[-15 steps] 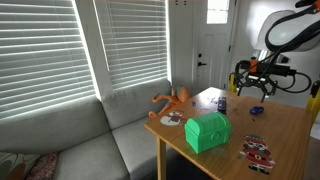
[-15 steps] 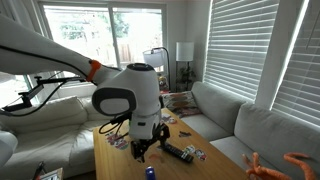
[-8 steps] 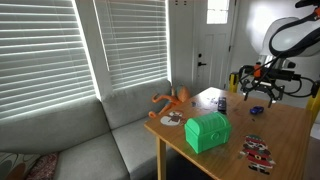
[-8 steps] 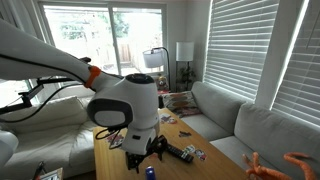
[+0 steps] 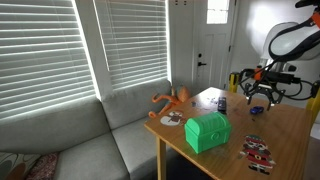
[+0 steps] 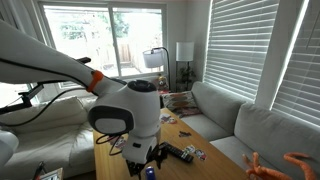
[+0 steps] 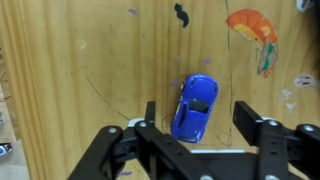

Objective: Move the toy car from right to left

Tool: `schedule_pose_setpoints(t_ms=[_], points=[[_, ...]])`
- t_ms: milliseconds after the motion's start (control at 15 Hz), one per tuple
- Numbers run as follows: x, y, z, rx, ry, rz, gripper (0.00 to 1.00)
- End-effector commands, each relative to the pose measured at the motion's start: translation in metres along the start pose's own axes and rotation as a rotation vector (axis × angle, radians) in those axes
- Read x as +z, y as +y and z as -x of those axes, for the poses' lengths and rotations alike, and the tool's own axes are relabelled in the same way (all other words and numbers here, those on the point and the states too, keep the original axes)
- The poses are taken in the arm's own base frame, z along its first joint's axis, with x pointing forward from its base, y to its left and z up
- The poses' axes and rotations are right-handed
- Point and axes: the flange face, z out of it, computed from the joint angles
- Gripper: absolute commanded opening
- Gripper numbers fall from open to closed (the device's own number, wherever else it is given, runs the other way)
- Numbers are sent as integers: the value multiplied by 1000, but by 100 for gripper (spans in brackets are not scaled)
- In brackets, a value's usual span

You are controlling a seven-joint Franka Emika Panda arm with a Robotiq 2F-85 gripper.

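Caught the pincer (image 7: 198, 112) spread open in the wrist view, with one of its fingers (image 7: 150, 112) at 9 o'clock of the blue toy car (image 7: 195, 105) and the other at 3 o'clock, neither touching it. Found the toy car lying flat on the wooden surface (image 7: 70, 70) between them, its long axis tilted toward 1 o'clock. Noted an orange painted shape (image 7: 252, 28) on the wood at 1 o'clock of the car and a small dark mark (image 7: 181, 14) at 12 o'clock.

Against a second earlier, saw the pincer (image 6: 143, 163) lower in an exterior view, sunk to just over the toy car (image 6: 149, 172). In an exterior view, placed the pincer (image 5: 258, 93) a little further toward 3 o'clock and lower, well apart from the green chest-shaped box (image 5: 207, 131) at 7 o'clock. Saw that box, the orange octopus toy (image 5: 175, 100) and the red-and-white patterned pieces (image 5: 258, 152) unmoved.
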Motion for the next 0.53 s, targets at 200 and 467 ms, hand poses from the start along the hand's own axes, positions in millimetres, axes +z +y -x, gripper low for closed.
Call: schedule_pose_setpoints(t_ms=[200,467], points=[[12,-7,-10,21,14,-28,27],[11,-11,-11,4,18,-36,10]])
